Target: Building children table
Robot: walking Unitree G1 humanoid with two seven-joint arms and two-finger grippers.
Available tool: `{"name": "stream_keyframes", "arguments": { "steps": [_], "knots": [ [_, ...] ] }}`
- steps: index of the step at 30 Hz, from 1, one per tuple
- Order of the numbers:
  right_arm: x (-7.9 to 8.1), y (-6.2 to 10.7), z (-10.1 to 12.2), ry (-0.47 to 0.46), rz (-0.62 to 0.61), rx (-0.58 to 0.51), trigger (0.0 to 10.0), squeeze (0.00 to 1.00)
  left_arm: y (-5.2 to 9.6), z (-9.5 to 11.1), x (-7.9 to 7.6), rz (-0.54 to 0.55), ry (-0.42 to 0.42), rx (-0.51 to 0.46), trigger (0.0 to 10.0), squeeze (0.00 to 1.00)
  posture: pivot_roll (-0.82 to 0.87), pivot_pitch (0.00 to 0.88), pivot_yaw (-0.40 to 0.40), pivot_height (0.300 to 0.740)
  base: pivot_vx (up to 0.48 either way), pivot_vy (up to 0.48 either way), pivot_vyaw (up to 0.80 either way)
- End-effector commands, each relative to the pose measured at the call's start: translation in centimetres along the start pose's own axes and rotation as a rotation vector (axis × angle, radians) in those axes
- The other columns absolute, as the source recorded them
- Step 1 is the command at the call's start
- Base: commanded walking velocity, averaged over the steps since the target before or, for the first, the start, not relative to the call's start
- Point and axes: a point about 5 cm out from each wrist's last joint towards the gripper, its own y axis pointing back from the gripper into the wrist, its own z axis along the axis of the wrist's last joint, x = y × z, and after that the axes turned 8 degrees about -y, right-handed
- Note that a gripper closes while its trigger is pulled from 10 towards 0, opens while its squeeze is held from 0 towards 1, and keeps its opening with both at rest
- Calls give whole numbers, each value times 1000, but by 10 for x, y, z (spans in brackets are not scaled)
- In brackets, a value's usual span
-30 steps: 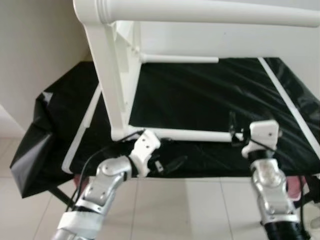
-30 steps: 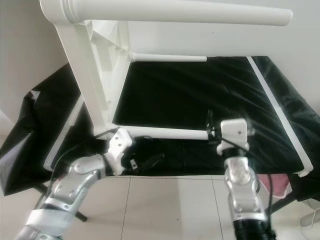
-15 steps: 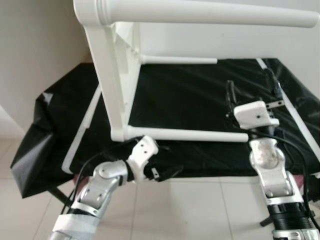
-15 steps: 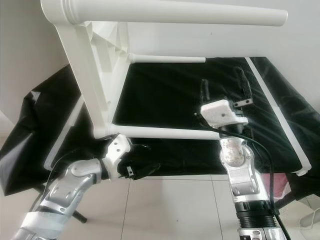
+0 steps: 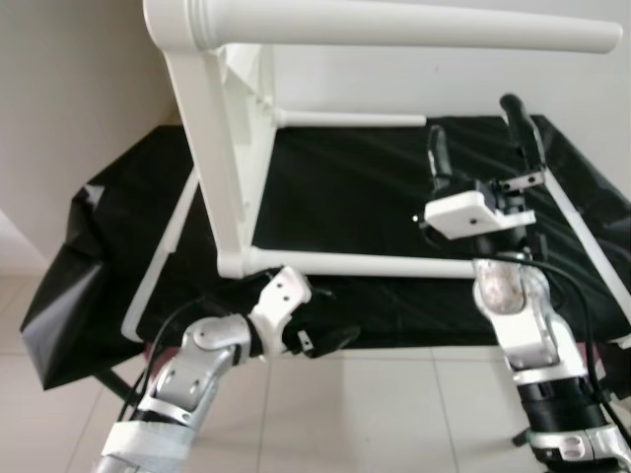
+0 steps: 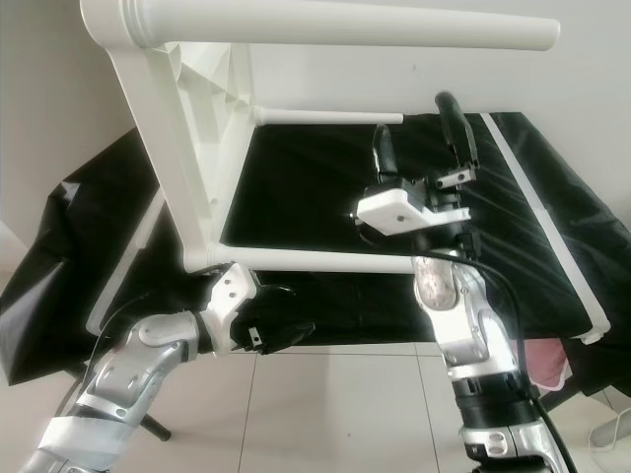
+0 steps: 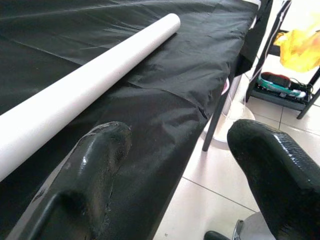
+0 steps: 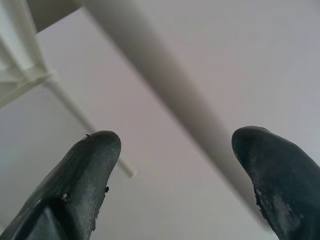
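A white children's table [image 5: 212, 168] lies on its side on a black plastic sheet [image 5: 375, 187]. One leg [image 5: 414, 25] runs across the top of the view, a lower leg [image 5: 355, 264] lies near the sheet's front edge, and a third leg [image 5: 350, 119] sits further back. My right gripper [image 5: 478, 138] is raised between the lower and upper legs, open and empty, pointing up at the upper leg [image 8: 165, 75]. My left gripper [image 5: 320, 335] hangs open at the sheet's front edge, just below the lower leg's base [image 7: 90, 75].
White strips lie along the sheet's left [image 5: 163, 261] and right [image 5: 567, 212] sides. Pale tiled floor [image 5: 375, 414] lies in front and a wall behind. A rack with a yellow item [image 7: 300, 45] stands beside the covered surface. A pink object [image 6: 547, 360] sits low on the right.
My right gripper has risen from the end of the lower leg and now points up toward the upper leg. The left gripper has drawn slightly down and back from the lower leg's base.
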Motion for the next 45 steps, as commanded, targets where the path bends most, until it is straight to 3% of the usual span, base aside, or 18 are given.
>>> {"name": "stream_keyframes", "arguments": {
  "steps": [1,6,10,21,23,26,27,28,30,31,35,37,41,45],
  "knots": [
    [1,-2,0,13,4,-8,10000,0,2,1,4,34,6,6,10000,0,-27,0,39,740,0,0,0],
    [1,-11,0,10,-14,-24,10000,0,-4,7,10,97,-13,-34,10000,0,-20,0,28,740,0,0,0],
    [13,14,-9,-92,-4,92,10000,0,-8,17,24,257,-19,-84,10000,0,-12,0,23,740,0,0,0],
    [18,22,-2,-97,19,100,10000,0,-12,18,32,298,-5,-86,10000,0,-36,0,49,740,0,0,0],
    [18,23,-4,-138,14,121,10000,0,-12,18,35,317,-14,-84,10000,0,-41,0,51,740,0,0,0],
    [25,43,-18,-379,-30,309,10000,0,-12,14,44,402,-32,-61,10000,0,-42,0,52,740,0,0,0],
    [25,43,-18,-379,-30,309,10000,0,-12,14,44,402,-32,-61,10000,0,-42,0,52,740,0,0,0],
    [30,56,-23,-456,-47,395,10000,0,-11,14,48,442,-28,-64,10000,0,-43,0,53,740,0,0,0],
    [30,56,-23,-456,-47,395,10000,0,-11,14,48,442,-28,-64,10000,0,-43,0,53,740,0,0,0],
    [38,79,-31,-590,-102,554,10000,0,-9,13,52,519,-10,-67,10000,0,-41,0,52,740,0,0,0],
    [41,86,-33,-632,-125,602,10000,0,-8,12,53,545,-5,-66,10000,0,-42,0,51,740,0,0,0],
    [45,102,-41,-699,-203,727,10000,0,-6,3,58,629,53,-30,10000,0,-37,0,48,740,0,0,0],
    [50,113,-43,-732,-231,805,10000,0,-3,-4,62,711,117,-14,10000,0,-35,0,44,740,0,0,0],
    [54,120,-43,-732,-212,833,10000,0,-1,-4,62,749,87,-44,10000,0,-28,0,36,740,0,0,0]
  ]
}}
